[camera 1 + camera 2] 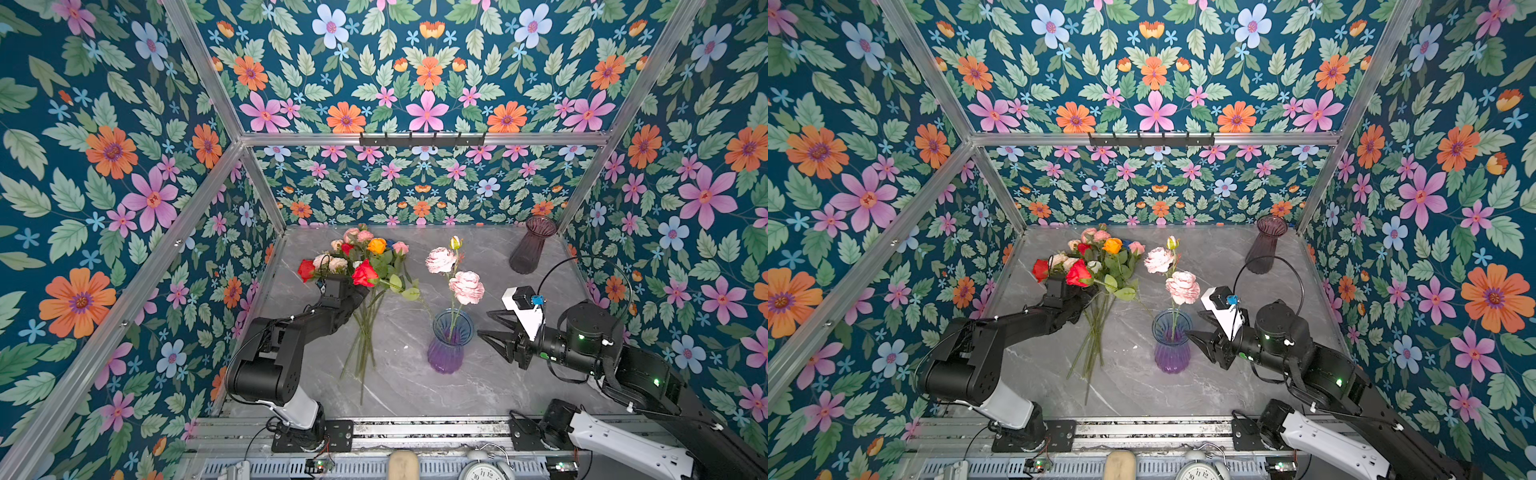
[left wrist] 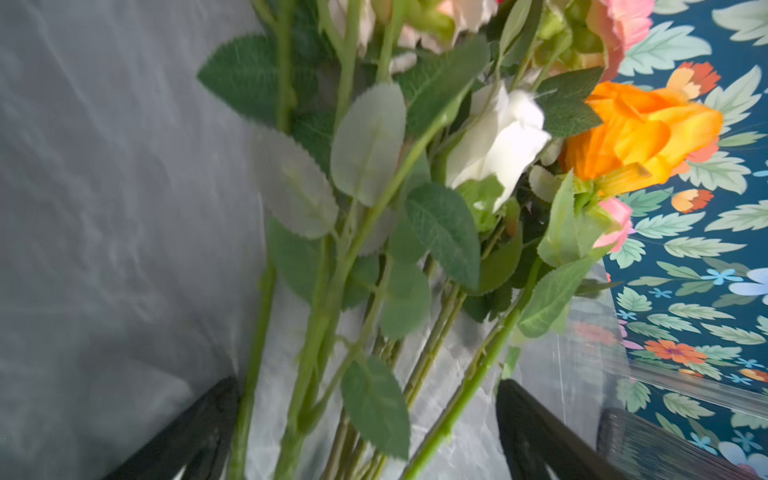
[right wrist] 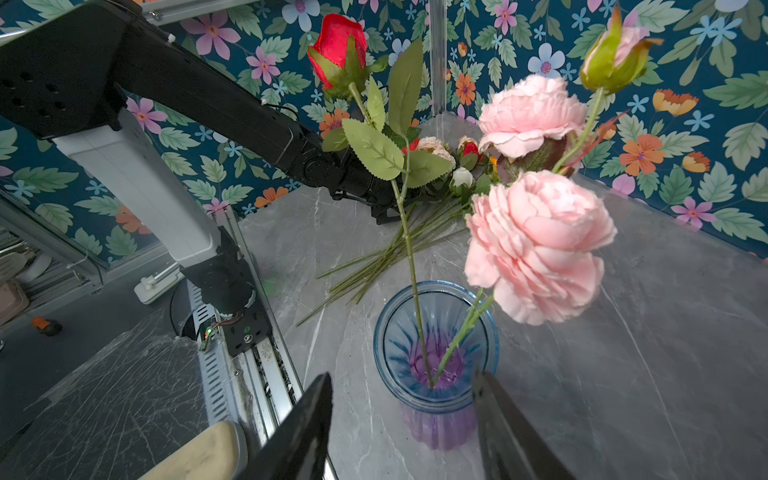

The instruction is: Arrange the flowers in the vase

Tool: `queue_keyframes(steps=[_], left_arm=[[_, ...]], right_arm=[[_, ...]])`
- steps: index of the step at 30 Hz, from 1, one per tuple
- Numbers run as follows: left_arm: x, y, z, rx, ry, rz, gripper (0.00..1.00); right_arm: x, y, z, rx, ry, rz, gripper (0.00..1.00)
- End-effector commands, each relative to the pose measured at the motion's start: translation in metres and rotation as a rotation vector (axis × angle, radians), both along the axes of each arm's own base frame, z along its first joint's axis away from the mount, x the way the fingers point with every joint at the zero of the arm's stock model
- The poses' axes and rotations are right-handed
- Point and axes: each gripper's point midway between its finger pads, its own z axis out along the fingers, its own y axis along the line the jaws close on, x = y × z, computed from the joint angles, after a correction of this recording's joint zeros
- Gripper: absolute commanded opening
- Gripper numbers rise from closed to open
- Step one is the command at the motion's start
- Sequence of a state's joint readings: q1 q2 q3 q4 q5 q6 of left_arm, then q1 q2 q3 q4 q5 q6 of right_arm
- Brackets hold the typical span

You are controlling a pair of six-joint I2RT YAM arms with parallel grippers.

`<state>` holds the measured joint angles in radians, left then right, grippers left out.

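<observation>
A grey marble desk (image 1: 415,395) sits inside a booth papered with printed blossoms. Near its middle stands a ribbed glass vase (image 1: 451,347), blue at the rim and purple at the base. Two stems are in it. A pink peony stem (image 1: 466,286) with two full blooms and a bud stands tall, and a red rose (image 1: 365,273) leans away to the left.

The other flowers (image 1: 377,246) lie in a loose bunch on the desk left of the vase. Their blooms (red, orange, peach, pink, white) point toward the back wall, and their bare green stems fan toward the front.

The left gripper (image 2: 365,383) hangs low over that bunch. Its wrist view shows the black fingers (image 2: 536,428) spread wide, with several stems running between them and none pinched.

The right gripper (image 1: 484,323) is held high above the desk, fingers (image 3: 307,419) parted and holding nothing. Neither tip touches the glass.

A dark vase (image 1: 532,245) stands in the back right corner.
</observation>
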<state>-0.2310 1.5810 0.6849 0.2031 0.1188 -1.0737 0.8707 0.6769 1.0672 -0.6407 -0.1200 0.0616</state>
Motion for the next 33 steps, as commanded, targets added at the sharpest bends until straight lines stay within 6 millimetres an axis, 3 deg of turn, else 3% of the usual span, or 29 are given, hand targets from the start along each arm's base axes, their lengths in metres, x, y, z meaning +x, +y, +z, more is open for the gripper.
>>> queue_keyframes(steps=[1, 6, 11, 19, 22, 25, 28, 33], left_arm=[[-0.035, 0.008, -0.018, 0.026, 0.154, 0.012, 0.99], [-0.05, 0.037, 0.003, 0.125, 0.126, 0.029, 0.99], [-0.073, 0.069, 0.025, 0.172, 0.063, 0.042, 0.99], [-0.093, 0.045, 0.083, 0.216, -0.235, -0.213, 0.94], [-0.106, 0.046, 0.08, 0.254, -0.226, -0.244, 0.91], [-0.117, 0.035, 0.063, 0.237, -0.191, -0.301, 0.89], [-0.128, 0.016, 0.043, 0.199, -0.167, -0.357, 0.87], [-0.135, -0.002, 0.024, 0.19, -0.19, -0.407, 0.9]], right_arm=[[-0.002, -0.006, 0.006, 0.019, 0.012, -0.022, 0.55], [-0.009, -0.006, 0.012, 0.05, 0.055, -0.007, 0.53], [-0.025, 0.021, 0.012, 0.076, 0.19, 0.098, 0.46], [-0.076, 0.099, -0.006, -0.142, 0.015, 0.244, 0.58], [-0.08, 0.114, -0.011, -0.153, 0.027, 0.25, 0.58], [-0.079, 0.113, -0.004, -0.11, 0.021, 0.243, 0.58], [-0.071, 0.101, 0.004, -0.053, 0.009, 0.208, 0.58], [-0.032, 0.069, -0.009, 0.029, 0.126, 0.077, 0.55]])
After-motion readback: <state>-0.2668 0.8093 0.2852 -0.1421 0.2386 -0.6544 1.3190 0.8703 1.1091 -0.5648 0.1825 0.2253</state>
